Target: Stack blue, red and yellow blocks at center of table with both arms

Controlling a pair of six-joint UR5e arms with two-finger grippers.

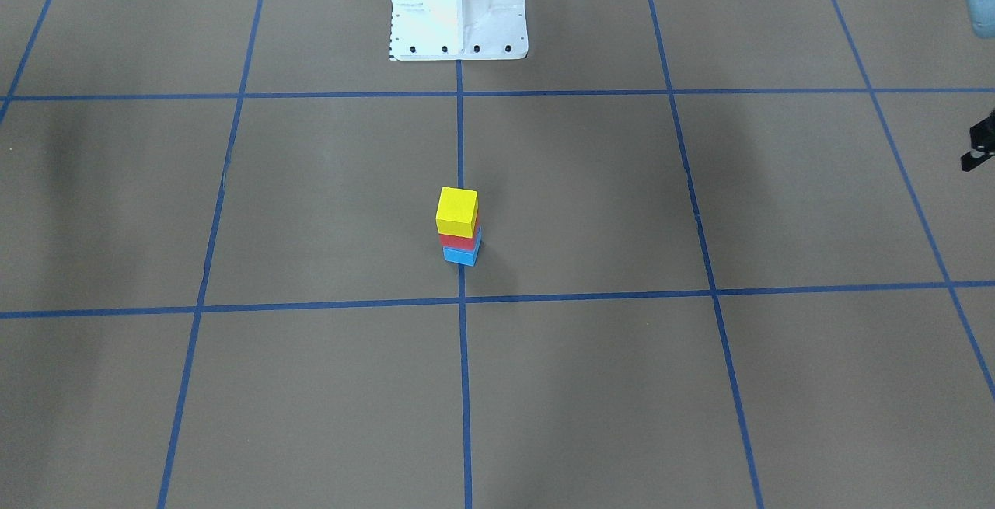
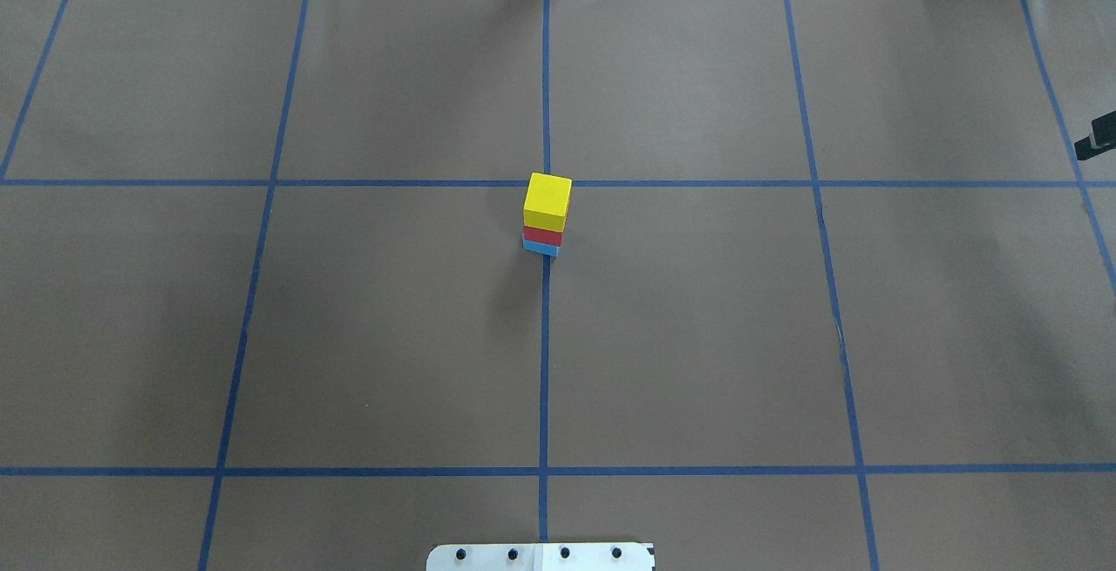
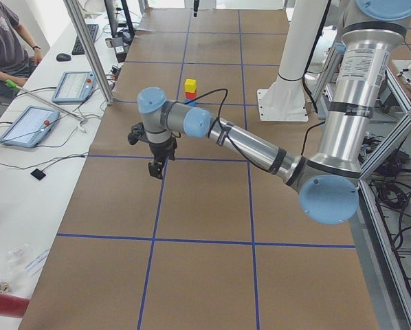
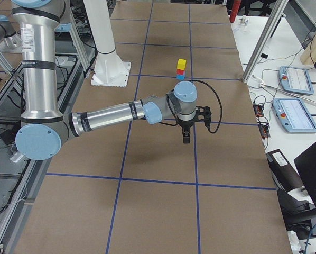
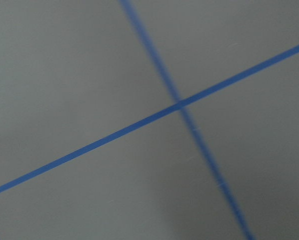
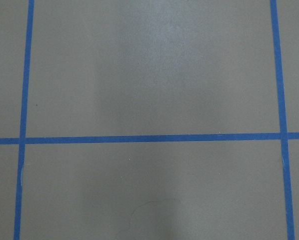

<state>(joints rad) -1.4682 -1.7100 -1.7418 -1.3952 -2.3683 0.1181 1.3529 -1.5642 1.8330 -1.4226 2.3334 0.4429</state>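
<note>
- Since the tower is already up, I'd call this basically done: blue block (image 2: 539,248) on the bottom, red block (image 2: 542,236) on it, yellow block (image 2: 547,200) on top. It stands on the counter's (image 2: 697,336) centre tape line (image 2: 545,362), a touch toward 12 o'clock from the middle of the overhead view.
- The left pincer (image 3: 154,172) hangs out at 9 o'clock from the stack and the right pincer (image 4: 185,140) at 3 o'clock, both well apart from it. The left one is spread open, but I honestly can't tell if the right one is spread or closed.
- Handling guess: rigid little cubes, probably light, with smooth faces and not fragile.
- If one needs fixing, pinch two opposite flat sides around mid-height and go easy, because a sideways bump would likely topple it.
</note>
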